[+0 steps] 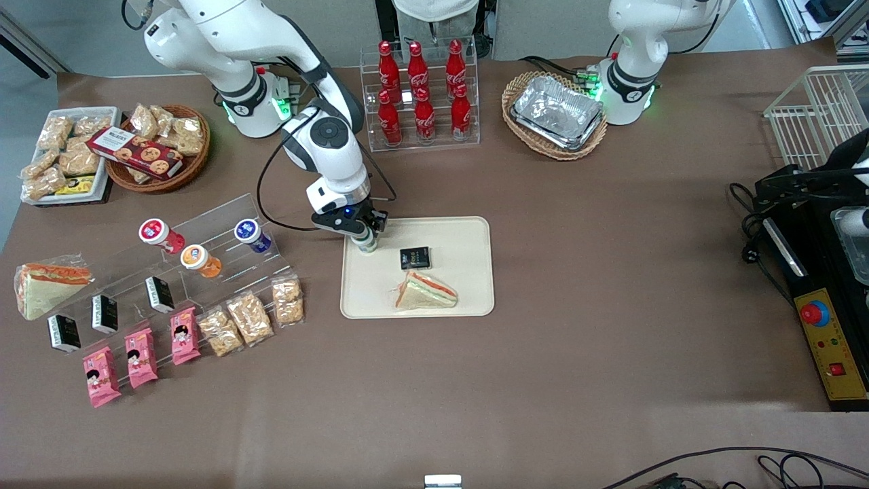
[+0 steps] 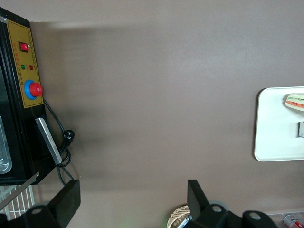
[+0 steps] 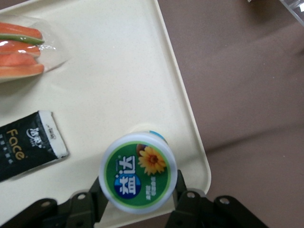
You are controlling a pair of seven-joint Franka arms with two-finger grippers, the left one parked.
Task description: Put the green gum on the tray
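Green gum (image 3: pixel 138 172), the small cylindrical canister with the green-rimmed white lid and a sunflower print on top, stands upright between the two black fingers (image 3: pixel 184 197) of the right arm's pincer (image 1: pixel 365 238), which press against its sides and have it clamped. Under the pincer lies the large flat cream-beige rectangular tray (image 1: pixel 468 234) with rounded corners, and the canister sits low over the tray's corner nearest the working arm's end of the table, just inside the low rim; whether its base touches the tray surface I cannot tell. Close beside the pincer on the tray, a small black sachet (image 1: pixel 415 258) with gold lettering lies flat, apart from the canister. A little nearer the front camera than the pincer, also on the tray, rests a triangular sandwich in clear wrap (image 1: pixel 426 291) with orange and green filling showing. Out toward the working arm's end from the pincer, a clear acrylic stepped stand (image 1: pixel 204 234) carries a red-lidded canister (image 1: pixel 158 233), an orange-lidded canister (image 1: pixel 197 260) and a blue-lidded canister (image 1: pixel 251 234). Farther from the front camera than the pincer stands a clear rack of red cola bottles (image 1: pixel 421 95).
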